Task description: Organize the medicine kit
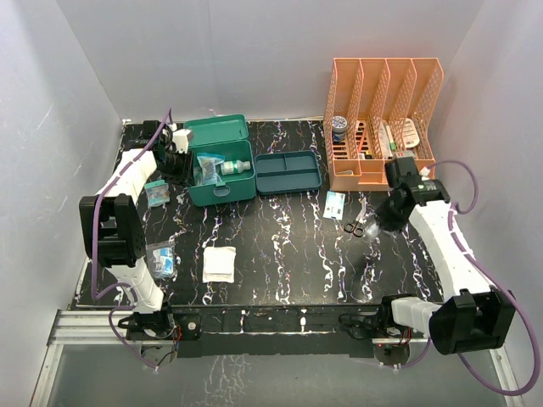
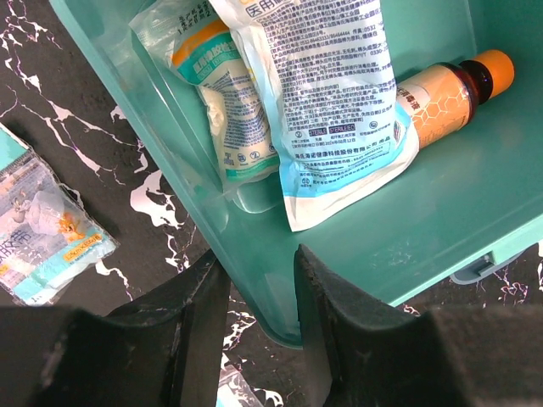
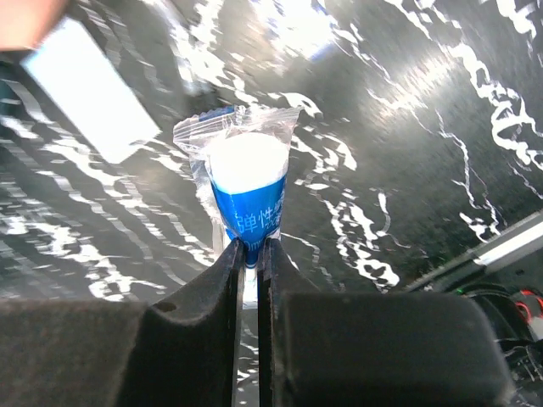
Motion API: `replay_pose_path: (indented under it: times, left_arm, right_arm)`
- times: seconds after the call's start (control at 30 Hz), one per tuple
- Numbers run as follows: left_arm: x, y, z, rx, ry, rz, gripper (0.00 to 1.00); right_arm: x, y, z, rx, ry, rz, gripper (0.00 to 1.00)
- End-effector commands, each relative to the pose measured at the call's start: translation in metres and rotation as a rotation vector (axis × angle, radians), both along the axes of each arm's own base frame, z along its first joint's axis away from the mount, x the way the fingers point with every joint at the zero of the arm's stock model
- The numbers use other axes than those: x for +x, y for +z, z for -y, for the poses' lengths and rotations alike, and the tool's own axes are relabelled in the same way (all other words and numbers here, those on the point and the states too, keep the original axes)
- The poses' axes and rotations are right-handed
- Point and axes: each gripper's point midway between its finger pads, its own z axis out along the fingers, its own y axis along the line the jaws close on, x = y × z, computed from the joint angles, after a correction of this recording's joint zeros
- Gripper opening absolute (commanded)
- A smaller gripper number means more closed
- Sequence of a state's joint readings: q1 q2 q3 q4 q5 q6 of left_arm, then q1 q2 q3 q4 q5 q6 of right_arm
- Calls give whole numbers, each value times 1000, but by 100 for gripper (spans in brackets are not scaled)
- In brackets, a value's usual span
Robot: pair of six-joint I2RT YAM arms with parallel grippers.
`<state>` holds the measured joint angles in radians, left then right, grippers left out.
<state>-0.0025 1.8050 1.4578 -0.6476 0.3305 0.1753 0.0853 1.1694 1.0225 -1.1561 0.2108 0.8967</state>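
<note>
The medicine kit (image 1: 222,193) stands lid-up at the far left of the black marbled table (image 1: 280,271), its long axis running left to right in the top view. The orange file rack (image 1: 386,119) stands at the far right. The shallow divided tray (image 1: 288,172) lies just beside the kit, between the two.

Your left gripper (image 2: 261,259) is at the kit's left end, fingers apart and straddling a corner of the teal wall. Whether they pinch it or only bracket it, the wrist view does not settle.

Your right gripper (image 3: 250,246) is clenched on the tail of a small bandage packet (image 3: 246,182), blue and white in clear wrap, held clear of the table near the scissors (image 1: 355,227).

From that gripper the kit lies well off to the left and farther back, with the tray on the line between. The left arm is much the nearer, but the load is in the right, so the carry likely has to cross over the tray and come down over the kit's right half.

Inside the kit are a printed white pouch (image 2: 331,93), a second pouch (image 2: 216,102) under it and an orange-capped amber bottle (image 2: 441,93). Bare floor shows toward the front wall.

A white gauze pad (image 1: 220,264) and loose sachets (image 1: 159,257) lie on the table's left side.
</note>
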Motion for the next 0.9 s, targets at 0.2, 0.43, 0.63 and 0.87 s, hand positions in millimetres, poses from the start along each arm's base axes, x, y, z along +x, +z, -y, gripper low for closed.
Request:
replay_pose_path:
  times: [0.2,0.43,0.63,0.87]
  left_arm:
    - [-15,8,4,14,-149,12,28]
    - [-24,3,2,34,-201,4,28]
    - [-23,4,1,32,-170,9,28]
    - [-29,6,5,8,-138,5,28]
  right_arm:
    - [101,102,-60,68,251,323,0]
    - [167,118,-157,147,532,480,0]
    - [205,148,-224,183,673,614,0]
    - [234,152,-281,238,764,694,0]
